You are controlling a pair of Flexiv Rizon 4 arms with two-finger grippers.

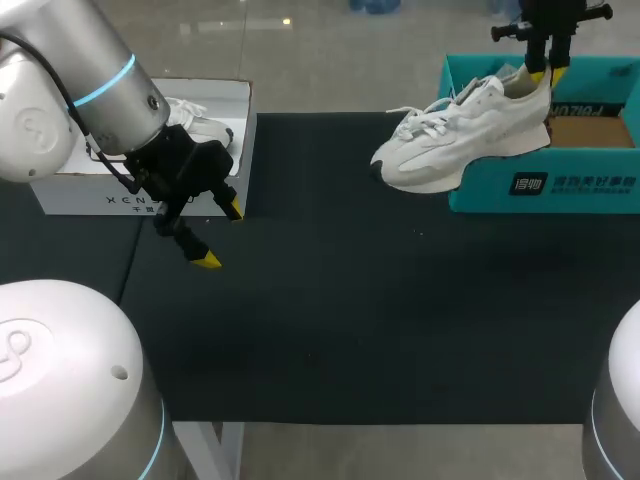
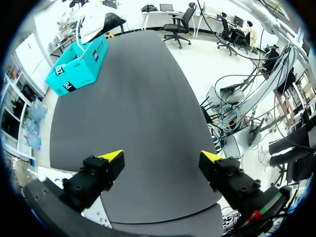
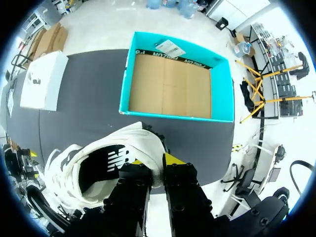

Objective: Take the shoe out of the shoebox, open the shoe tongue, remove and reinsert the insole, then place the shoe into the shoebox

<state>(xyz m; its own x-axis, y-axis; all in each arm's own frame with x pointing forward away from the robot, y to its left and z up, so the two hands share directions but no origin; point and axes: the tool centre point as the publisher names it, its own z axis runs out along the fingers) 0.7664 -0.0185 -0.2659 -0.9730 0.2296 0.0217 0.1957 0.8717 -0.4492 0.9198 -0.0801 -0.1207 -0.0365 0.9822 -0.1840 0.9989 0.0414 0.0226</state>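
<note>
A white sneaker [image 1: 455,140] hangs in the air above the front left corner of the open teal shoebox [image 1: 545,190], with its toe pointing left over the black mat. My right gripper [image 1: 546,70] is shut on the heel collar from above. In the right wrist view the fingers [image 3: 173,160] pinch the sneaker's [image 3: 84,163] heel rim, and the shoebox [image 3: 173,117] below has only its cardboard floor showing. My left gripper [image 1: 220,234] hovers open and holds nothing, well above the mat's left side. In its own view the left gripper [image 2: 162,158] faces bare mat, with the shoebox [image 2: 79,66] and sneaker [image 2: 94,19] far ahead.
A white box [image 1: 225,100] with another white shoe [image 1: 195,120] in it stands at the back left, right behind my left gripper. The black mat [image 1: 380,300] spreads across the table's middle. The white box [image 3: 44,81] also shows in the right wrist view, across the mat from the shoebox.
</note>
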